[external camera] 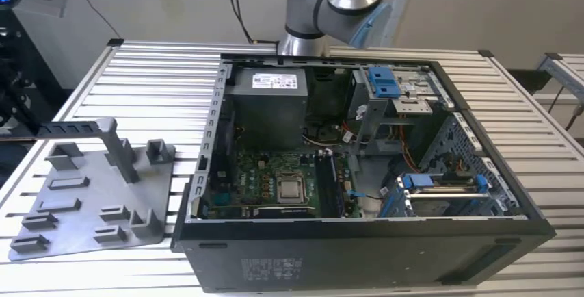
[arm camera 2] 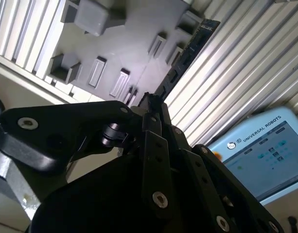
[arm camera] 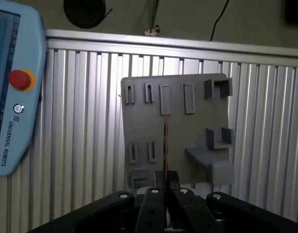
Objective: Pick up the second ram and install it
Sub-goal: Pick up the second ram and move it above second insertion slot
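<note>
Tool [arm camera: 166,183] pinching second ram [arm camera: 166,141] by one end, over grey fixture [arm camera: 197,121]. First wrist view: ram edge-on, thin line. Second wrist view: broad dark face, long axis running straight out from tool.

Computer case [external camera: 365,256] on surface [external camera: 155,64], fixture plate [external camera: 91,201] at exterior view's left of it, second ram [arm camera 2: 187,53] in tool [arm camera 2: 149,104].

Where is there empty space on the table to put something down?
The table is bare between the grey fixture plate, the far edge and the computer case. A narrow bare strip runs beside the case on the exterior view's right. Crowded: the plate, full of posts, and inside the case.
</note>
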Tool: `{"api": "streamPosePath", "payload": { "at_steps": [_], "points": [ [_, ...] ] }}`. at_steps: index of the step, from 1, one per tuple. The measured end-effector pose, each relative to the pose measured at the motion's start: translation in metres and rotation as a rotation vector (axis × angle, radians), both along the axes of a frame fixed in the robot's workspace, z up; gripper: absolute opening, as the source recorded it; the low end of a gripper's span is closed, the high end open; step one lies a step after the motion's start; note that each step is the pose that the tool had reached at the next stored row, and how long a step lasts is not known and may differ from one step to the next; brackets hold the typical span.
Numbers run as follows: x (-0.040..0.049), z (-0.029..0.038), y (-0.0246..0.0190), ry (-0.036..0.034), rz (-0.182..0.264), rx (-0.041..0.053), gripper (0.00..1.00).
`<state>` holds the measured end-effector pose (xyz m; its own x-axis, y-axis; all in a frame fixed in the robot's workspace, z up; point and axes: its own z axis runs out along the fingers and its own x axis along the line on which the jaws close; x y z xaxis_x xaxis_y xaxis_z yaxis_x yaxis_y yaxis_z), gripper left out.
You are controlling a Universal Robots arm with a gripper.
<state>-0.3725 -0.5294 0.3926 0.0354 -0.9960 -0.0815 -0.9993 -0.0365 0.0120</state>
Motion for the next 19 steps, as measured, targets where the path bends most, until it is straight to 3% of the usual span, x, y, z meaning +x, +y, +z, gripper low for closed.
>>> {"api": "streamPosePath", "payload": {
  "at_steps": [19],
  "points": [
    [0.0489, 0.0000, 0.0000, 0.0001, 0.000, -0.0001, 0.14]
  ]
}}
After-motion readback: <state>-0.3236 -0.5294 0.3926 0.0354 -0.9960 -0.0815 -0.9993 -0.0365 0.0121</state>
